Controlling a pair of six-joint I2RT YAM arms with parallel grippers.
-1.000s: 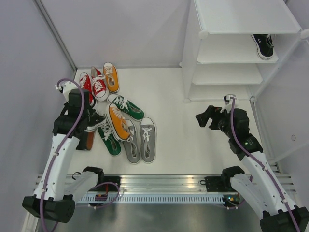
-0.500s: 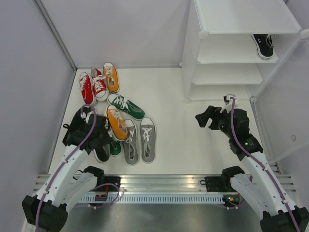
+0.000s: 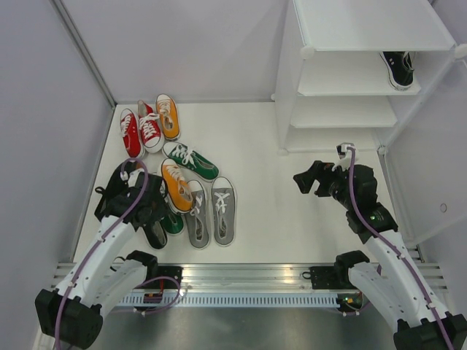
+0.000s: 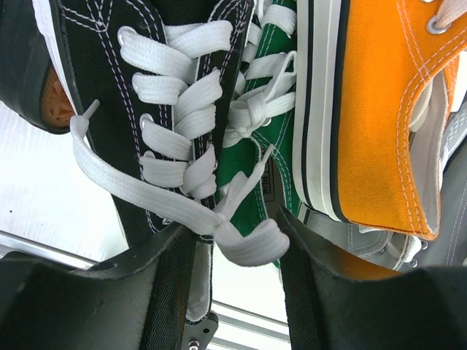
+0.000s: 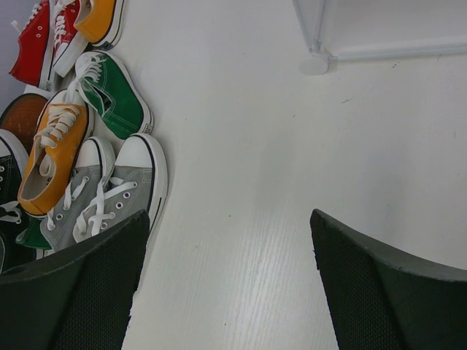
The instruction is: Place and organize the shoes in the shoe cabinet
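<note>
- White surface [image 3: 255, 146] w/ plain grey walls; shoe cabinet [image 3: 365, 25] stands at the far right.
- Only one black shoe in cabinet [image 3: 398, 69], on an upper tier. Lower tiers look bare from the top view.
- Change: a sec ago my left arm was up by the red pair [image 3: 140, 131] w/ left pincer [image 4: 237, 248] clenched. Now it's come back to the near-left end of the pile and the jaws have sprung apart.
- Left wrist view: the other black shoe [image 4: 95, 87] fills the frame, its lace bow lying slack between my fingers [image 4: 95, 292]. Nothing's pinched, so I read it as released.
- That black shoe lies on the surface, pressed against a green shoe [image 4: 288, 168], w/ an orange shoe [image 4: 372, 117] lying over the green one's other side.
- Right pincer [image 5: 226, 240] is spread wide, nothing in it, hanging over bare surface btwn pile and cabinet.
- Meaning, imo: the black shoe was dragged toward me, not shelved. Prob a lace grip given up; I need a firmer hold on the shoe body.
- Grey pair [image 3: 211, 211], both orange, both green and the red pair are all on the surface, well apart from the cabinet. Task barely begun.
</note>
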